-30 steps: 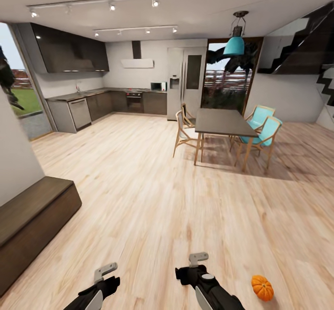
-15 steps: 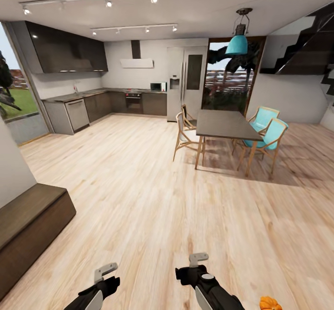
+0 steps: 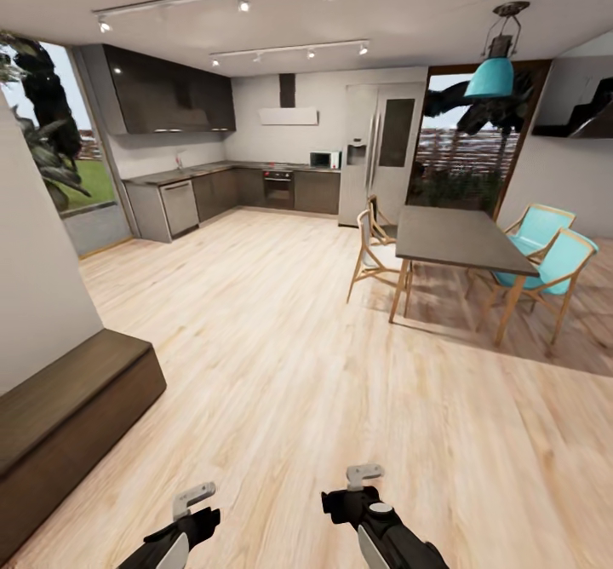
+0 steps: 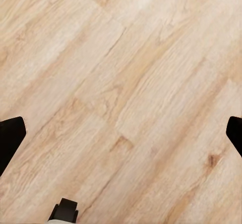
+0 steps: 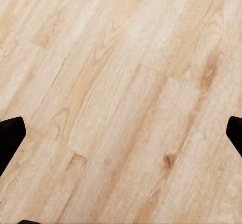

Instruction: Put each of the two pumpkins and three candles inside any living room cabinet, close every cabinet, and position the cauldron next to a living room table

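Wood floor [image 4: 121,83] beneath empty, wide-spread pincers [image 3: 194,496]

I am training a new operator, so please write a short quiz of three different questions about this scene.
1. True or false: the cabinet at the robot's left is closed.
2. What lies under both hands in the wrist views?
A. a rug
B. wooden floor
C. a table top
3. Fill in: the chairs on the far side of the table have seats of ____ colour.

Key:
1. True; no drawer stands out from its front.
2. B; the left hand and right hand are both open and empty over pale floor planks.
3. Turquoise; see the chair beside the table.
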Tool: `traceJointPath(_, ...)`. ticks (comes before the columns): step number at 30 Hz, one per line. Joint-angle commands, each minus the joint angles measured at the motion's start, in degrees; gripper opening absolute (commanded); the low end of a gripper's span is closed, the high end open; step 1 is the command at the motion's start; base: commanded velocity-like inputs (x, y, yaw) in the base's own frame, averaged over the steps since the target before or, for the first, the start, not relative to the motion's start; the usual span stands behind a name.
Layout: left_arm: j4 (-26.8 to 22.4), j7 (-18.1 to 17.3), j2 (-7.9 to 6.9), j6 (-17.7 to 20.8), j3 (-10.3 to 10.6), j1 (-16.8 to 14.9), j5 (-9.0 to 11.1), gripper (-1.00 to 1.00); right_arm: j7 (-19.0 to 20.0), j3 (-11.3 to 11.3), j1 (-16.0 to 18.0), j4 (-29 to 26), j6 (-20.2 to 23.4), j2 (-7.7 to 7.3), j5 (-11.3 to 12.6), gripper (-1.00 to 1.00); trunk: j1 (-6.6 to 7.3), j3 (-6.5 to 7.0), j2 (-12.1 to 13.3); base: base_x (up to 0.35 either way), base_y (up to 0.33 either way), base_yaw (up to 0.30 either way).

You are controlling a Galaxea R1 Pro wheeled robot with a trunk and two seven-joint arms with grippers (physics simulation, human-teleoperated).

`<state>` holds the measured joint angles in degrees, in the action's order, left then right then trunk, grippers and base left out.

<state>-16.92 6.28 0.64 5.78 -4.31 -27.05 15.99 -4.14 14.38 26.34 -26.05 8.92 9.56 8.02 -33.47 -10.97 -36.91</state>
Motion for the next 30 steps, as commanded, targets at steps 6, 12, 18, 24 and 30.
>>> traceJointPath(6,-0.13,0.07,0.06,0.37,-0.44,-0.02,0.09,1.0,-0.43,0.48,0.02,-0.14,0.31,-0.06,0.59,1.0,-0.02,-0.09,-0.07,0.014,-0.005,0.292)
traceJointPath(12,-0.13,0.08,0.06,0.37,-0.44,-0.02,0.09,1.0,-0.43,0.48,0.02,-0.14,0.31,-0.06,0.55,1.0,-0.02,-0.09,-0.07,0.001,0.0,0.292)
traceJointPath(18,-0.13,0.1,0.06,0.37,-0.44,-0.02,0.09,1.0,-0.43,0.48,0.02,-0.14,0.34,-0.02,0.51,1.0,-0.02,-0.09,-0.07,0.094,-0.063,0.292)
traceJointPath(24,-0.13,0.11,0.06,0.37,-0.44,-0.02,0.09,1.0,-0.43,0.48,0.02,-0.12,0.39,0.02,0.5,1.0,-0.02,-0.09,-0.07,0.2,-0.159,0.292)
traceJointPath(30,-0.13,0.12,0.06,0.37,-0.44,-0.02,0.09,1.0,-0.43,0.48,0.02,-0.12,0.4,0.02,0.5,1.0,-0.02,-0.09,-0.07,0.249,-0.094,0.292)
